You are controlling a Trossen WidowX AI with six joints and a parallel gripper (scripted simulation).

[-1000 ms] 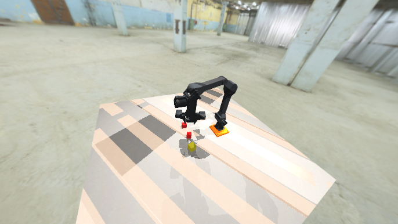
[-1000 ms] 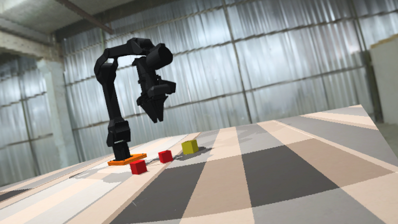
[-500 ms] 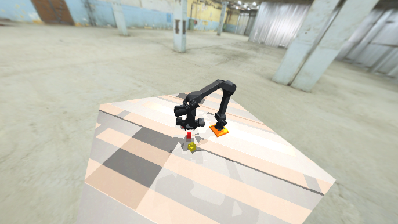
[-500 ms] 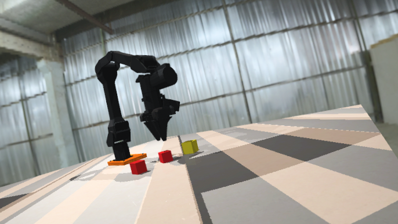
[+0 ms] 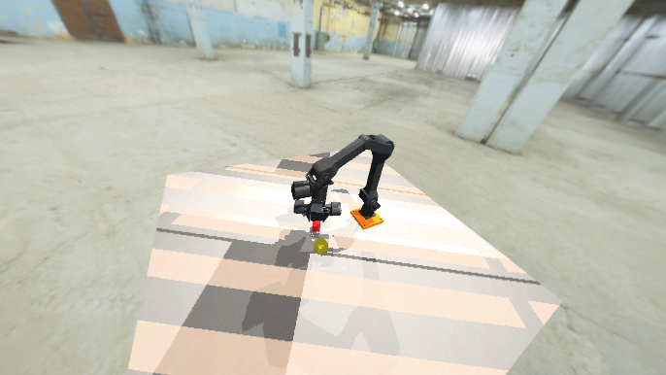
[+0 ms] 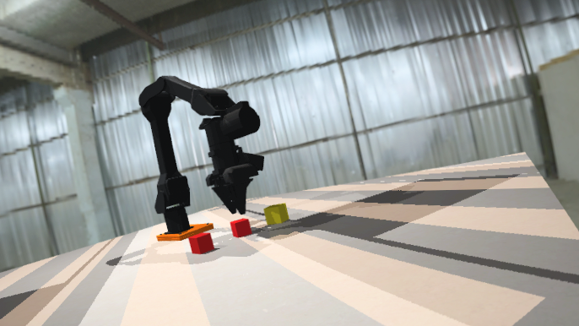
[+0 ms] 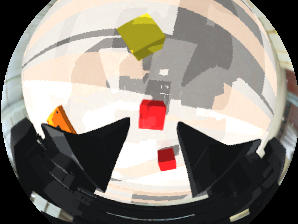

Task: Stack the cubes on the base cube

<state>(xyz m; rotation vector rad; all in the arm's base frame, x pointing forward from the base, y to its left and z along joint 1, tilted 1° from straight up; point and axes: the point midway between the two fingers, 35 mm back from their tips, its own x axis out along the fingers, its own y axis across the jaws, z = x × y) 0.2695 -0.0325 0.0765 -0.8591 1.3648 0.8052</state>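
Note:
A yellow cube [image 5: 320,246] [image 6: 276,214] [image 7: 141,36], the largest of the three, stands on the striped table. Two small red cubes lie in a row with it. The nearer red cube [image 5: 316,225] [image 6: 240,227] [image 7: 152,115] lies beside the yellow one. The other red cube [image 6: 201,243] [image 7: 166,159] lies further along, close to the arm's base, and the gripper hides it in the top view. My gripper [image 5: 316,220] [image 6: 236,209] [image 7: 153,123] points down, open and empty. It hovers a little above the table, over the two red cubes, touching neither.
The arm's orange base plate [image 5: 367,219] [image 6: 184,232] [image 7: 60,119] sits on the table [image 5: 388,311] [image 6: 380,262] close to the red cubes. The table edges drop off to a warehouse floor on all sides.

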